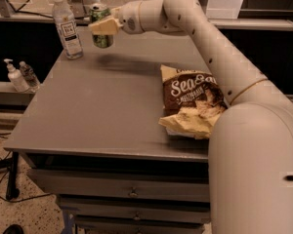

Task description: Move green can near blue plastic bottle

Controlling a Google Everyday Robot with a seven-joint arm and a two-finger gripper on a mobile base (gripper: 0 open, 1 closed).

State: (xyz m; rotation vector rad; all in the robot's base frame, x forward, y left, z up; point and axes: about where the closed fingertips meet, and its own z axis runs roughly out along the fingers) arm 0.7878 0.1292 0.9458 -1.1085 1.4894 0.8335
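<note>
Green can (102, 41) is up off the surface, pinched in the gripper (100, 27), just right of the blue plastic bottle (67, 26) standing at the grey table's (97, 116) far-left corner. A snack bag (190, 94) lies well apart.

The blue plastic bottle (67, 26) is stood at the grey table's (102, 111) far left corner, and a chip bag (193, 101) is laid near the right edge. The green can (103, 40) is clasped above the tabletop by the gripper (101, 27).
</note>
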